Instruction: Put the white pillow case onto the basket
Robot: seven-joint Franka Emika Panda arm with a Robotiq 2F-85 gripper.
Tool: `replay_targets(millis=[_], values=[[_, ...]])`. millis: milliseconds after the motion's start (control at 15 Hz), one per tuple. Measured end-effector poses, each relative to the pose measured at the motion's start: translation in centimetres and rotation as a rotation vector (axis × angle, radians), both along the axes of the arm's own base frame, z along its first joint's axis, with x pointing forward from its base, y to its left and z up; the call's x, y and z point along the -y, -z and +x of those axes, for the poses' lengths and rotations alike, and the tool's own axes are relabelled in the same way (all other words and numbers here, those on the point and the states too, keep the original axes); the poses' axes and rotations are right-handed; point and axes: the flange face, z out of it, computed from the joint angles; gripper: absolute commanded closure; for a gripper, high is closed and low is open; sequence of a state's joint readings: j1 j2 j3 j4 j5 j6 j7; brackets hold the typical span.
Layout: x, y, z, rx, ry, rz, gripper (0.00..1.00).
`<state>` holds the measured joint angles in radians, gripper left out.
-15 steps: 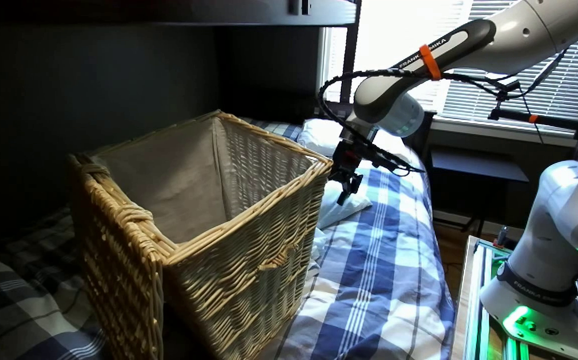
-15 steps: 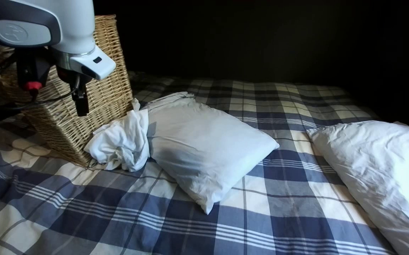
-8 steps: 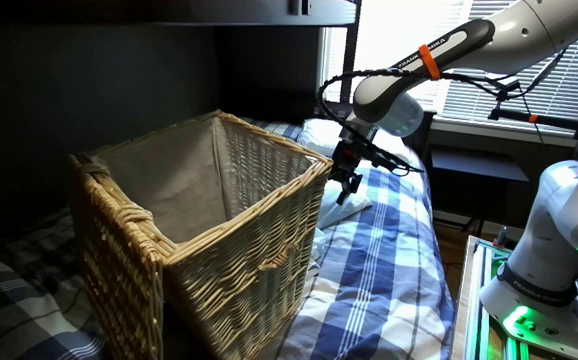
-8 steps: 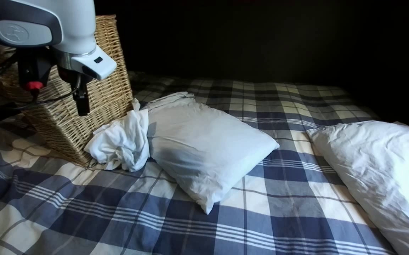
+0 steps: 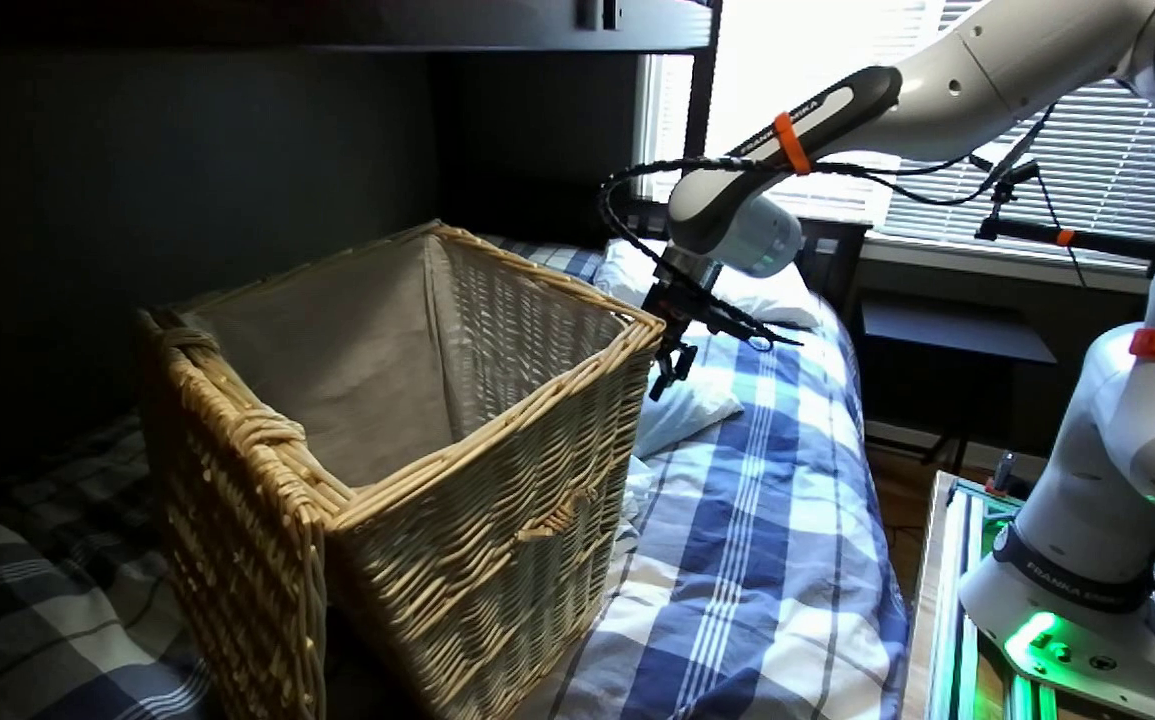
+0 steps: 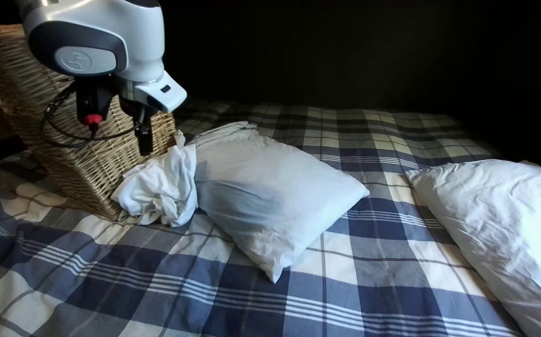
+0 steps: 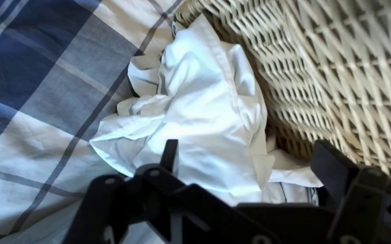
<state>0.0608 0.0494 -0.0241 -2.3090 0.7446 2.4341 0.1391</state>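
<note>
the gripper (image 7: 249, 157) hangs over the white pillow case (image 7: 202, 118), with its two fingers (image 7: 170, 156) spread wide apart. the case lies in a soft, crumpled heap on the blue-and-white plaid bedding (image 6: 195, 290), at the foot of the wicker basket (image 5: 537, 580) and outside it. in an exterior view, the case sits between the basket and a plump white pillow (image 6: 275, 192), just beside both. a second white pillow (image 6: 500, 220) lies on the bedding, well apart from the first. the basket is tan and has a thick braided rim (image 5: 547, 275), and a grey-beige liner (image 5: 337, 370) shows inside. the robot arm (image 5: 997, 78) reaches in front of a bright window (image 5: 797, 60) with blinds (image 5: 1127, 180). a green light (image 5: 1032, 632) glows on the arm's base (image 5: 1087, 540), and orange bands (image 5: 792, 143) wrap around the arm. a black cable (image 5: 707, 162) loops beside it.
</note>
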Motion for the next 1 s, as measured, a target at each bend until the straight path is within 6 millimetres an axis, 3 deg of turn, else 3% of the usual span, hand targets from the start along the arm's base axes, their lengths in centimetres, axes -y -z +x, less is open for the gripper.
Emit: replay_targets(millis=[733,800,867,1000], values=[[0.1,6.4,8.8,-0.043,0.214,0.017,0.0],[0.0,6.9,9.3,-0.054,0.232,0.022,0.03],[-0.1,7.4,9.8,-0.068,0.249,0.029,0.26],[-0.4,8.4,10.4,-0.11,0.27,0.046,0.29]])
